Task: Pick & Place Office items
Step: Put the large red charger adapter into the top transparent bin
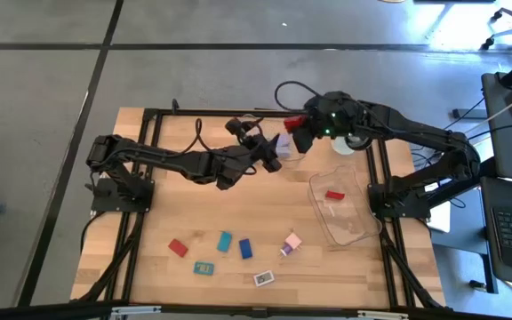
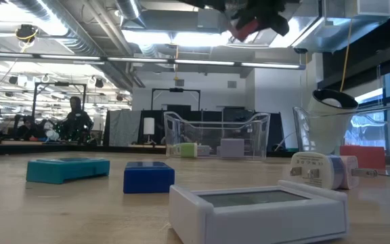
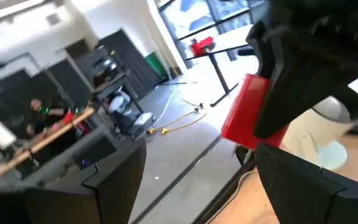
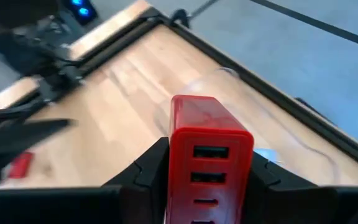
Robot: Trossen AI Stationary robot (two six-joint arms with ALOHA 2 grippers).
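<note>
My right gripper (image 1: 299, 130) hangs high over the table's far middle, shut on a red block-shaped charger (image 4: 210, 143), which also shows in the left wrist view (image 3: 248, 115) and at the top of the low view (image 2: 246, 27). My left gripper (image 1: 272, 153) stands open just left of it, level, with nothing between its fingers (image 3: 114, 180). Other office items lie flat near the front edge: a red one (image 1: 179, 248), a teal one (image 1: 225, 240), a blue one (image 1: 245, 248), a pink one (image 1: 292, 242), a green-teal one (image 1: 204, 268) and a white one (image 1: 263, 278). My right gripper pinches the red charger by its two long sides (image 4: 174, 165) between its two fingers. The fingers slant down toward the table's left. The charger's far end (image 4: 210, 109) sticks out past the fingertips, its face with the ports turned up toward the wrist. It is lifted clear of the table.
A clear tub (image 1: 352, 229) at the right holds one red piece (image 1: 334, 195). A round white-and-black object (image 1: 349, 142) stands at the far right, under my right arm. Something clear (image 1: 288, 149) sits below the two grippers. Black frame rails (image 1: 385, 249) border the table.
</note>
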